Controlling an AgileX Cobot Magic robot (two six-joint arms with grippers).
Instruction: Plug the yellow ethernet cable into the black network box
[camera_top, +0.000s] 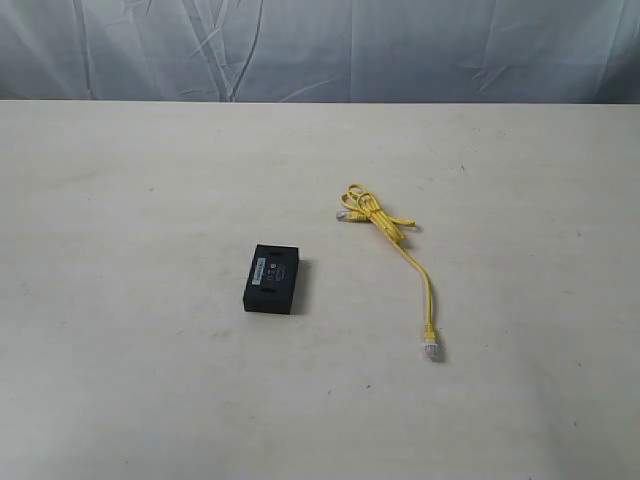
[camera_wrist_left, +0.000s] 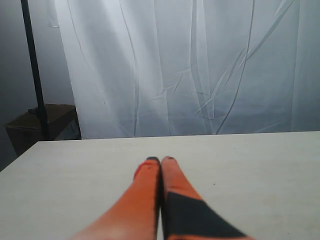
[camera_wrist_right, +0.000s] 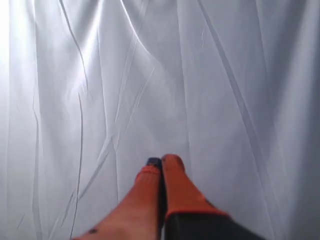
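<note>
On the pale tabletop (camera_top: 150, 380), slightly left of centre in the exterior view, the black network box (camera_top: 272, 278) lies flat with its white label facing up. To its right and well apart from it lies the yellow ethernet cable (camera_top: 384, 222). The far part of the cable is bunched in a loose, knot-like coil, with one clear plug (camera_top: 343, 214) pointing toward the box's side. The rest trails toward the near edge and ends in the other clear plug (camera_top: 431, 347).

The left gripper (camera_wrist_left: 160, 161) has its orange fingers pressed together with nothing between them. It is held well above bare table and points at the wrinkled white curtain (camera_wrist_left: 190, 75); a black pole (camera_wrist_left: 33, 70) and a cardboard box (camera_wrist_left: 30, 125) stand off to the side. The right gripper (camera_wrist_right: 161, 161) is likewise closed on nothing and faces only curtain.
</note>
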